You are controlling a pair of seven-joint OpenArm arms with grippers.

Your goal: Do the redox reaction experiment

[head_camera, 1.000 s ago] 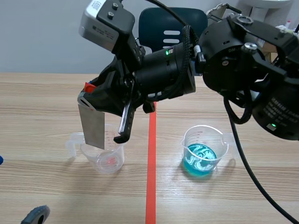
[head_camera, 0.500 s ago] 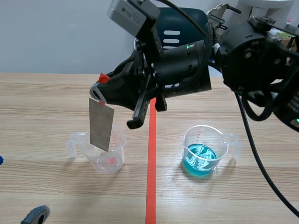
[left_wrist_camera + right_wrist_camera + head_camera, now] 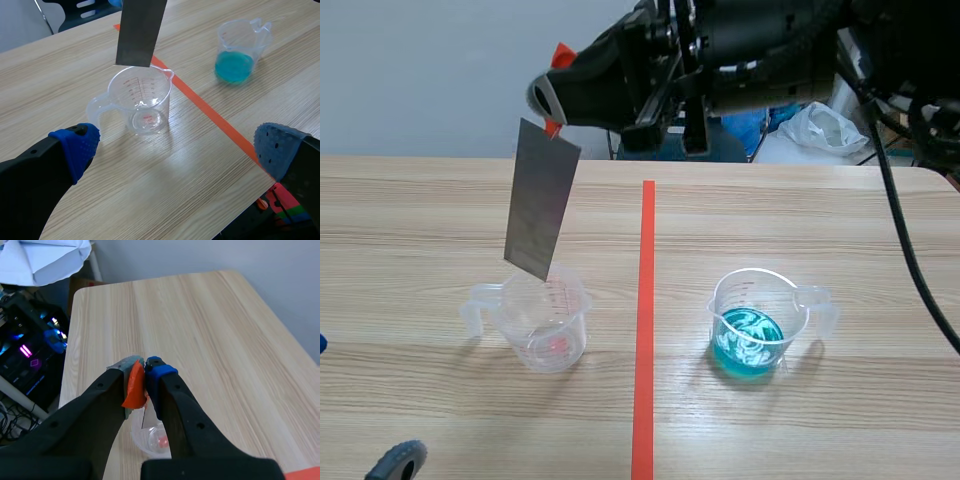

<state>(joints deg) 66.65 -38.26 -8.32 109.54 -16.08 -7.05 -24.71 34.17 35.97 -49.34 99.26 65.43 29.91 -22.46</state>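
My right gripper [image 3: 552, 95] is raised over the table's left half, shut on the top of a grey metal sheet [image 3: 542, 200] that carries an orange-red tab [image 3: 135, 387]. The sheet hangs tilted, its lower edge just above the rim of an empty clear measuring cup [image 3: 542, 320]. In the right wrist view, that cup [image 3: 152, 437] lies directly under the right gripper [image 3: 142, 371]. A second clear cup [image 3: 758, 322], holding blue liquid, stands right of the red line. My left gripper [image 3: 177, 150] is open near the table's front edge, short of the empty cup [image 3: 145, 100] and the sheet [image 3: 140, 30].
An orange-red tape line [image 3: 645, 330] runs down the middle of the wooden table between the two cups. The blue-liquid cup [image 3: 242, 47] stands beyond the line in the left wrist view. A dark chair and bags stand behind the table's far edge.
The right arm has lifted the metal sheet up out of the empty cup; its lower end was inside the cup a second ago. Both cups and the left gripper have stayed put.
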